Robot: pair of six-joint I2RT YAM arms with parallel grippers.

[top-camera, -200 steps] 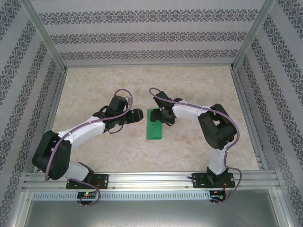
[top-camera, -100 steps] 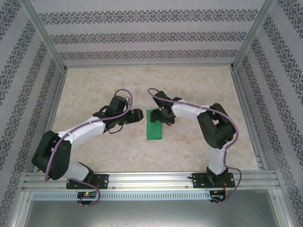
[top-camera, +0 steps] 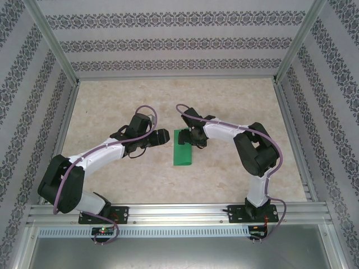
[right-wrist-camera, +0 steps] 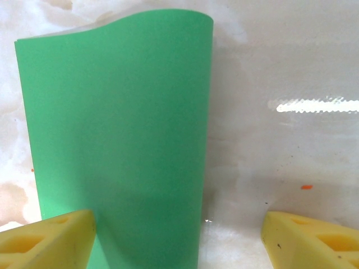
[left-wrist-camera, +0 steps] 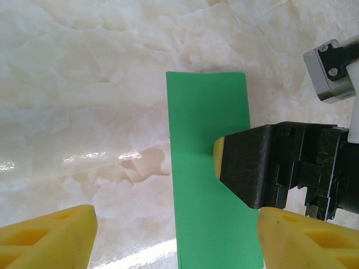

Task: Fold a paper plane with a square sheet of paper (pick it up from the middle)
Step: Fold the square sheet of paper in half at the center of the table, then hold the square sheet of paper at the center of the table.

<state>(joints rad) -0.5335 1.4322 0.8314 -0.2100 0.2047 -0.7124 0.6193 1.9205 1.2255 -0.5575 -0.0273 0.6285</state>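
The square sheet of paper [top-camera: 183, 150] is bright green and lies on the marble table as a narrow rectangle, folded in half lengthwise. In the right wrist view the paper [right-wrist-camera: 118, 140] has a loose, rounded fold along its right side. My right gripper [top-camera: 191, 139] sits open at the strip's far end; in its own view the gripper [right-wrist-camera: 179, 242] straddles the fold edge, and its left fingertip [right-wrist-camera: 53, 241] rests over the paper. My left gripper [top-camera: 166, 136] is open just left of the strip. In the left wrist view the paper [left-wrist-camera: 202, 123] lies between that gripper's [left-wrist-camera: 176, 241] spread fingers.
The right gripper's black body [left-wrist-camera: 280, 162] and yellow tip reach over the strip's right edge in the left wrist view. Aluminium frame rails [top-camera: 168, 212] run along the near edge, and patterned walls [top-camera: 168, 45] enclose the table on three sides.
Almost nothing differs: the right wrist is still over the strip's far end. The paper and the left arm stay put.
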